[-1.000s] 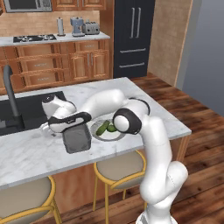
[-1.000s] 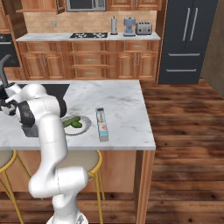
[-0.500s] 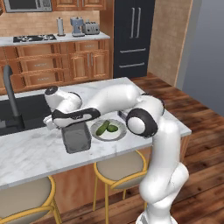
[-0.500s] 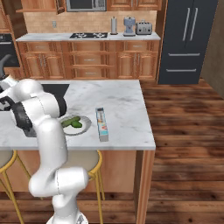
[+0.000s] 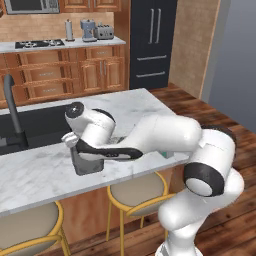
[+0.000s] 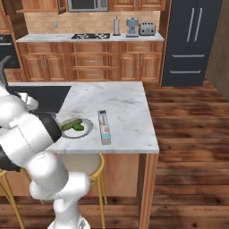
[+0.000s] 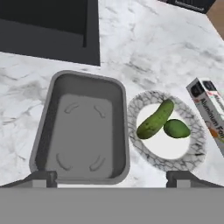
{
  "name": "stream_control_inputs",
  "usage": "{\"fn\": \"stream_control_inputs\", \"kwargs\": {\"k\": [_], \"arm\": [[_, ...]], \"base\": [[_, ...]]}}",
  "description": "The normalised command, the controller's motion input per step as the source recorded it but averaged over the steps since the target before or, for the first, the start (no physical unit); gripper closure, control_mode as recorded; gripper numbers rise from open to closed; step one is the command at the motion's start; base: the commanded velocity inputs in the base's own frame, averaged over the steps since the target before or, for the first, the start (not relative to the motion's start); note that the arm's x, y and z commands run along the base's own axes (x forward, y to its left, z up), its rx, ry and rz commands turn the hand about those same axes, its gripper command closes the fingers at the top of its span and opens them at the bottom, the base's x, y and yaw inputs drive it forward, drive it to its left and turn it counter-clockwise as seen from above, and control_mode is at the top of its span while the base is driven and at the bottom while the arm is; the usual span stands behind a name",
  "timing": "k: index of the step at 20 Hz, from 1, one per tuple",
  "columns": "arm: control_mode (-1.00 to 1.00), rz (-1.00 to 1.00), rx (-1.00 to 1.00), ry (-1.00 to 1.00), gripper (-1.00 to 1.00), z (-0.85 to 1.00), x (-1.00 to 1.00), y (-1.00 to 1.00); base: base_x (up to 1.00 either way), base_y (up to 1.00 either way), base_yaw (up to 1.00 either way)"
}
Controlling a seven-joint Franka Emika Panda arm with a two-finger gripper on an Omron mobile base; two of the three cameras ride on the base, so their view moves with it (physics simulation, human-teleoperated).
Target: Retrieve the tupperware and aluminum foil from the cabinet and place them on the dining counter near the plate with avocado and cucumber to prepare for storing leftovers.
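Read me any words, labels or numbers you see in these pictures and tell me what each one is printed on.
"Aluminum Fo": on the aluminum foil carton in the hand view, cut off by the picture's edge.
Smaller marks on the carton's dark end patch: too blurred to read.
The same carton in the right base view: print too small to read.
Nothing readable on the tupperware, the plate or the kitchen appliances.

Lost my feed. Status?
End effector open, above tupperware. Tupperware on dining counter beside plate; aluminum foil alongside. Nothing in the way.
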Motion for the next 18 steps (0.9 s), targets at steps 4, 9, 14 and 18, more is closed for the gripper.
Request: {"fn": "stream_control_inputs", "kwargs": {"k": [4,9,14,18], "arm": [[-1.00,-0.12,0.42,-0.20,-1.00,0.66,-0.48,-1.00],[-1.00,-0.05,0.55,-0.16,-1.00,0.99,-0.22,-1.00],[-1.00,0.00,0.56,-0.21,-1.00,0.74,-0.38,-1.00],[-1.00,0.00,0.38,-0.11,-1.00,0.04,-0.49,-0.98]], "base": [[0.00,0.00,0.00],[0.00,0.00,0.00],[0.00,0.00,0.00],[0.00,0.00,0.00]]}}
